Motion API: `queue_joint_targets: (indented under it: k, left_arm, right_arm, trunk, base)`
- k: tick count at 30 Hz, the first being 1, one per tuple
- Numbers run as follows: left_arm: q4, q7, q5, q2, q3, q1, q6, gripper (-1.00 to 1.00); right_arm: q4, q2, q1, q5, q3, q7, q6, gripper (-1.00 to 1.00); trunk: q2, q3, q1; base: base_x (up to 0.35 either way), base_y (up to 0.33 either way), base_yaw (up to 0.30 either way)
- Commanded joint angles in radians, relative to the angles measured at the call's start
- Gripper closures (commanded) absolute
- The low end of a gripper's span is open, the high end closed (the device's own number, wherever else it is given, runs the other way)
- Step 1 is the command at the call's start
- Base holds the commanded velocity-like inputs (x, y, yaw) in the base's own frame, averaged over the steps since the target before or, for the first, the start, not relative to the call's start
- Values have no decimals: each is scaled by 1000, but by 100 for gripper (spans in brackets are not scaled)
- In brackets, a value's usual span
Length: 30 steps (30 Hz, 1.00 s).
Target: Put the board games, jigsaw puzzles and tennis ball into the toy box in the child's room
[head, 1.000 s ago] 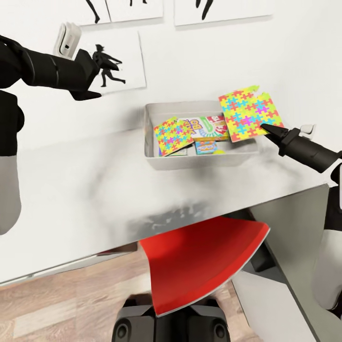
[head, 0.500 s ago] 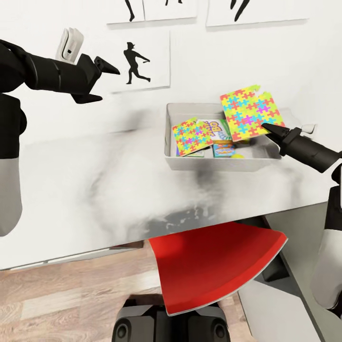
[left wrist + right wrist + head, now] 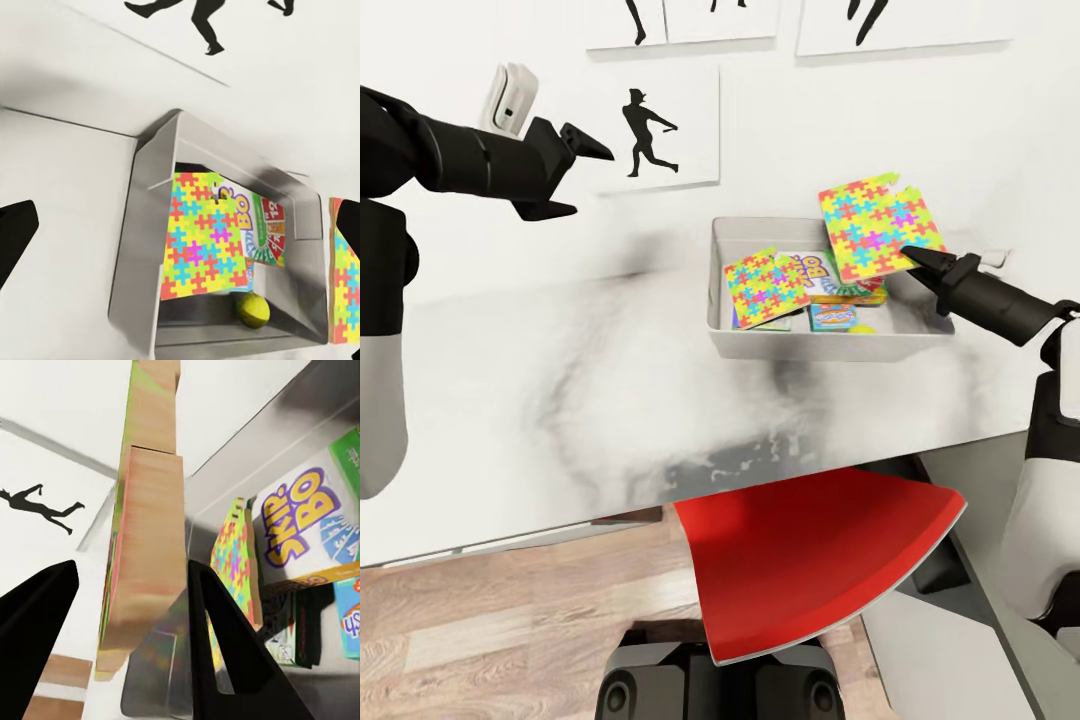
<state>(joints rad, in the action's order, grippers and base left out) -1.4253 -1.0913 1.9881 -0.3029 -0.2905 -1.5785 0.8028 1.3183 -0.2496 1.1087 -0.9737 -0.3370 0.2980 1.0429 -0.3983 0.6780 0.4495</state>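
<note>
The toy box [image 3: 820, 346] stands on the table [image 3: 560, 380] against the wall. Inside it lie a jigsaw puzzle [image 3: 764, 286], the SKIP-BO board game [image 3: 828, 276], a small blue board game [image 3: 832, 317] and the tennis ball [image 3: 867, 328]. My right gripper [image 3: 913, 258] is shut on the lower corner of a second jigsaw puzzle [image 3: 874, 226], held tilted above the box's right half. In the right wrist view this puzzle [image 3: 146, 532] is edge-on between the fingers [image 3: 225, 652]. My left gripper [image 3: 588, 180] hangs open and empty, high and left of the box.
A red chair seat [image 3: 820, 560] pokes out under the table's front edge. A grey panel [image 3: 960, 620] runs down the right. Silhouette pictures [image 3: 650, 130] hang on the wall. Bare tabletop stretches left of the box.
The camera swung left a second ago, shifting the scene rightward. Since then my right gripper has carried the puzzle slightly up and left over the box. The left arm is almost still.
</note>
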Motion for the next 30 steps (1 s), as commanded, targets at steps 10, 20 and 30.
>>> queue_joint_targets:
  k: [10,20,30]
  left_arm:
    - [18,-7,7,4,-1,3,2,-100]
    - [31,-7,6,9,-1,3,2,-100]
    - [33,-6,6,10,-1,4,2,-100]
  right_arm:
    - [-33,47,21,10,3,-24,4,100]
    - [-34,116,26,9,4,-68,4,100]
    - [-4,142,23,10,4,-78,4,100]
  trunk:
    - [-2,1,1]
    - [-2,1,1]
    - [-2,1,1]
  base:
    - [0,0,3]
    - [0,0,0]
    - [0,0,16]
